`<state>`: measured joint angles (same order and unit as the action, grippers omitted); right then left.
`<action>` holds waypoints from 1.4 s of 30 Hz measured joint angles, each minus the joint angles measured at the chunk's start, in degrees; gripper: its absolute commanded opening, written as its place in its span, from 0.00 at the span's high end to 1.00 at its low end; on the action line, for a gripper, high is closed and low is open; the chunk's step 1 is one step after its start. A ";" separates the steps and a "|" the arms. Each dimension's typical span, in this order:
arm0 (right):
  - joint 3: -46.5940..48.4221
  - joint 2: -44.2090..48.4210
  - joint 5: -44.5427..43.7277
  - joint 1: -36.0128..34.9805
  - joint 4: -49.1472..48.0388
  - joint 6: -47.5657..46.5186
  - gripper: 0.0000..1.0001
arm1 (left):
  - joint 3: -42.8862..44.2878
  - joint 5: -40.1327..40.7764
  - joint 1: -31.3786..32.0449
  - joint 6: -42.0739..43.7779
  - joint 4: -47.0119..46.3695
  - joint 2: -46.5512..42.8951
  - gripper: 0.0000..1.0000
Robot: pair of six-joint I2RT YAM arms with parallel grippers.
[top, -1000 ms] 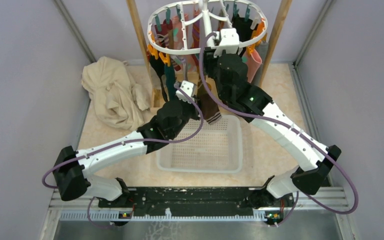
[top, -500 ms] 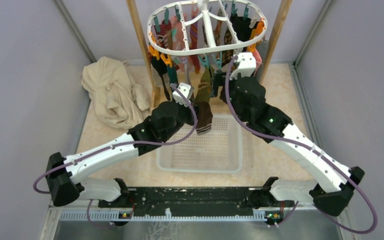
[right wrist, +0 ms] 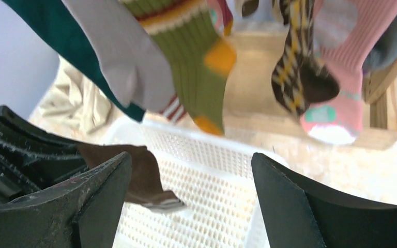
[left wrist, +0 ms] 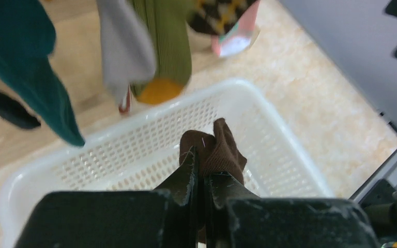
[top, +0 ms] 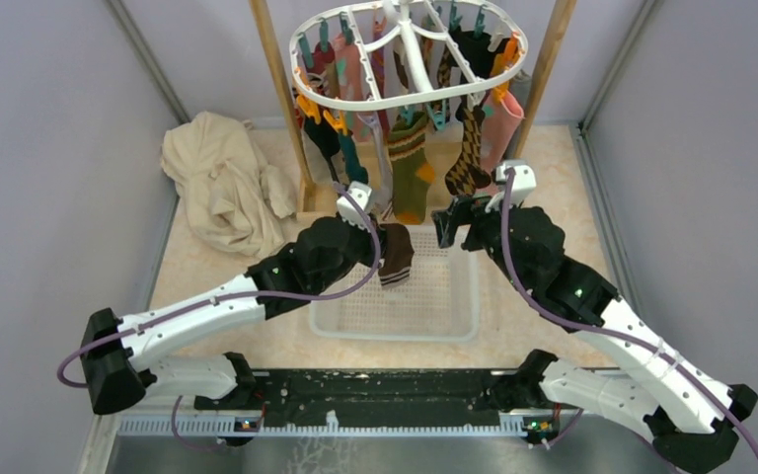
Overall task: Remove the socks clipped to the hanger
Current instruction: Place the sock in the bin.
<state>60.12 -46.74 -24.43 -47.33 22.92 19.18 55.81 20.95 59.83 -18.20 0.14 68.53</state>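
The white oval hanger hangs at the back with several socks clipped to it: a green one with orange patches, an argyle one, a pink one. My left gripper is shut on a brown sock and holds it over the white mesh basket; the wrist view shows the sock pinched between the fingers. My right gripper is open and empty, below the argyle sock, with the brown sock in its view.
A crumpled beige cloth lies on the floor at the left. Two wooden posts of the frame flank the hanger. Grey walls close in both sides.
My left gripper has drawn back and down with the brown sock, off the hanger and over the basket. My right arm has dropped from the hanger's rim to below the socks.
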 measured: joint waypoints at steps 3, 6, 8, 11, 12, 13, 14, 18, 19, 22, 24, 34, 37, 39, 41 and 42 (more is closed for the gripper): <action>-3.28 1.99 1.27 0.00 2.12 0.66 0.13 | -3.54 0.46 0.28 -1.01 -0.07 0.52 1.00; -5.75 3.96 1.81 0.00 3.87 1.73 0.13 | -6.27 1.33 0.42 -2.05 -0.22 1.77 1.00; -6.97 5.27 1.92 0.00 4.35 2.25 0.13 | -8.04 2.03 0.46 -2.64 -0.81 2.56 1.00; -8.59 6.73 2.29 0.00 4.72 3.08 0.13 | -10.34 3.21 0.52 -3.10 -2.60 4.07 0.94; -9.16 7.10 2.60 0.00 4.81 3.50 0.13 | -10.93 3.61 0.52 -3.23 -3.17 4.92 0.88; -9.55 7.37 2.86 0.00 4.79 3.74 0.13 | -11.19 3.85 0.52 -3.28 -3.39 5.73 0.82; -10.14 7.67 3.30 0.00 4.76 4.20 0.13 | -11.32 4.09 0.52 -3.34 -3.72 6.75 0.77; -12.96 8.59 4.76 0.00 4.76 5.86 0.13 | -10.82 4.00 0.52 -4.39 -3.89 12.50 0.60; -13.40 8.66 5.14 0.00 4.79 6.19 0.13 | -10.47 3.87 0.52 -4.83 -3.50 14.16 0.55; -14.51 8.66 6.10 0.00 4.59 7.17 0.13 | -9.49 2.84 0.52 -6.14 -2.10 18.82 0.45; -15.26 8.68 6.73 0.00 4.50 7.69 0.13 | -9.16 1.79 0.55 -6.75 -1.05 20.46 0.35; -16.33 9.11 11.13 0.00 4.68 7.98 0.13 | -6.56 -1.22 0.68 -8.02 6.56 18.40 0.01; -17.11 9.05 14.16 0.00 4.57 8.22 0.14 | -5.46 -1.77 0.96 -8.17 9.60 15.45 0.01; -17.90 8.59 16.44 0.00 4.68 8.87 0.14 | -4.85 -2.03 1.11 -8.41 11.47 13.09 0.01; -18.82 8.15 18.36 0.00 4.92 9.64 0.14 | -4.50 -2.27 1.18 -8.92 13.44 10.32 0.01; -19.28 7.76 19.04 0.00 5.16 10.10 0.14 | -4.24 -2.38 1.18 -9.25 14.62 8.83 0.01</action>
<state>40.84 -38.98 -5.39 -47.33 28.08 29.28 51.57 18.57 61.01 -27.44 14.76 77.36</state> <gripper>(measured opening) 0.864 0.989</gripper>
